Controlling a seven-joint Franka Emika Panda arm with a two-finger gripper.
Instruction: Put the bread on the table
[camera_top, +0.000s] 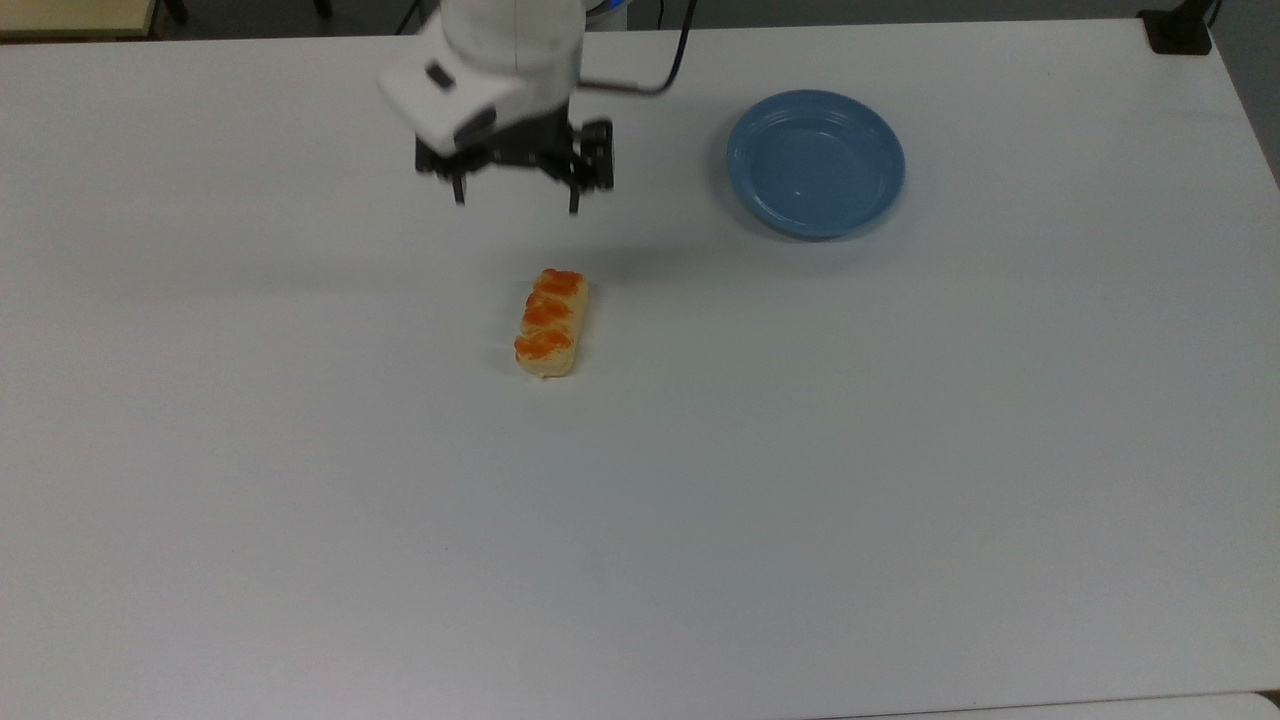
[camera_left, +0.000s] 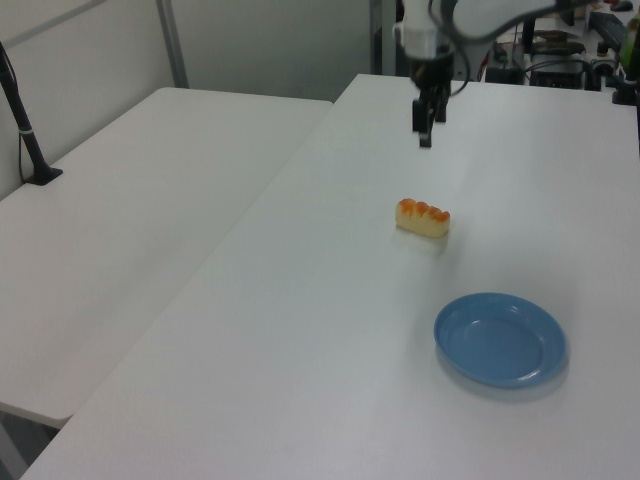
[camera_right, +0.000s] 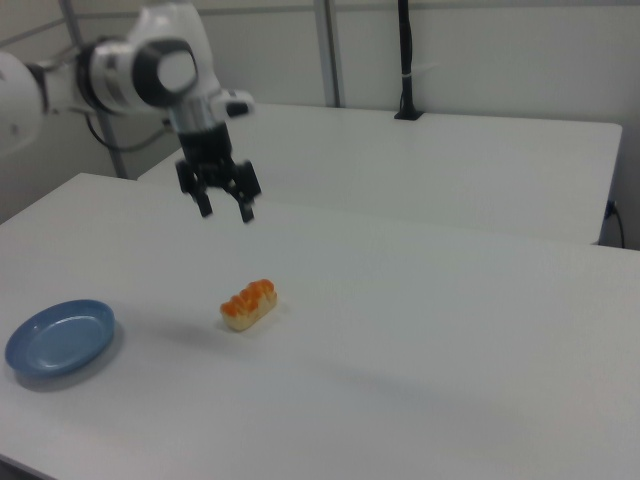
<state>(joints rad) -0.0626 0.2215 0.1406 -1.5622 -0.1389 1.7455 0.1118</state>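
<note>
Our bread (camera_top: 548, 322) lies flat on the white surface (camera_top: 800, 480), mid-frame in the top view, long axis pointing up-frame toward our gripper (camera_top: 515, 205), jaws spread and empty above it.

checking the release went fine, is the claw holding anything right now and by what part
Nothing is held: the claw is open and raised clear of the bread, which lies on the table.

The arm (camera_right: 140, 70) has glossy white rounded shells with dark grey bands at its joints and a dark round cap on one joint's side. A thin black cable (camera_top: 655, 75) loops out beside the white, boxy wrist housing, which carries a small dark oval mark. The gripper (camera_top: 516, 200) is black, with two slim fingers (camera_right: 246, 210) under a black block.
</note>
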